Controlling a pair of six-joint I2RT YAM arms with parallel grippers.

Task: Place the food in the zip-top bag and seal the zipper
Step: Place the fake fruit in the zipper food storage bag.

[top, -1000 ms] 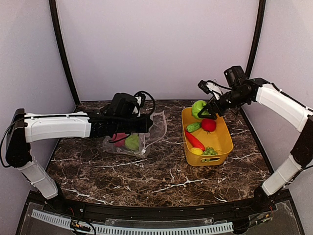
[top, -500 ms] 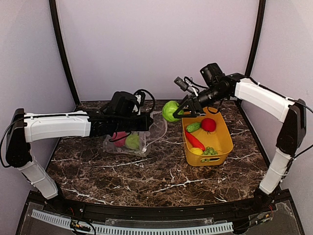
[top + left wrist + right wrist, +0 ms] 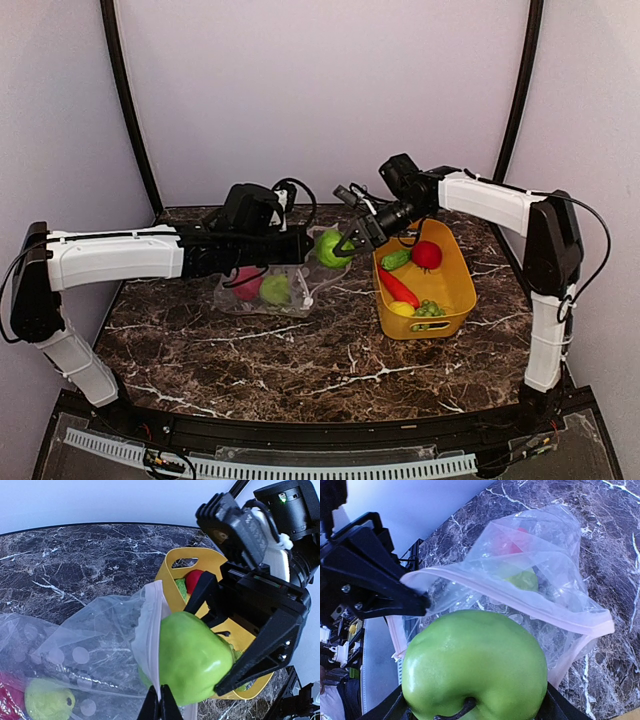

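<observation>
Green round fruit (image 3: 327,247) clamped in the right hand (image 3: 336,246), black fingers (image 3: 260,654) closed across its sides (stem showing at the bottom of the right wrist view). Held in the air right at the mouth of the zip-top bag (image 3: 262,292); touching the raised lip or just off it, cannot tell which.

Left hand (image 3: 304,251) shut tight on the zipper (image 3: 520,601), holding the upper lip of the mouth up off the bench (image 3: 300,350). Mouth gaping toward the fruit and the yellow basket (image 3: 452,285). Already inside the bag: a red fruit (image 3: 245,283) and a smaller green fruit (image 3: 274,290), both down at the closed end.

Edges: pale pink strip looping round the opening, one side pinched in the left fingertips, the other sagging toward the marble. Opening wider than the fruit in the right wrist view. Basket just beside the bag on the right, apart from it in the top view.

In the basket: red round one (image 3: 427,255), cucumber (image 3: 394,260), red pepper (image 3: 399,288), yellow one (image 3: 402,309), grapes (image 3: 430,309).

Room: bare marble in front of bag and basket, toward the arm bases. Back wall close behind both hands.
</observation>
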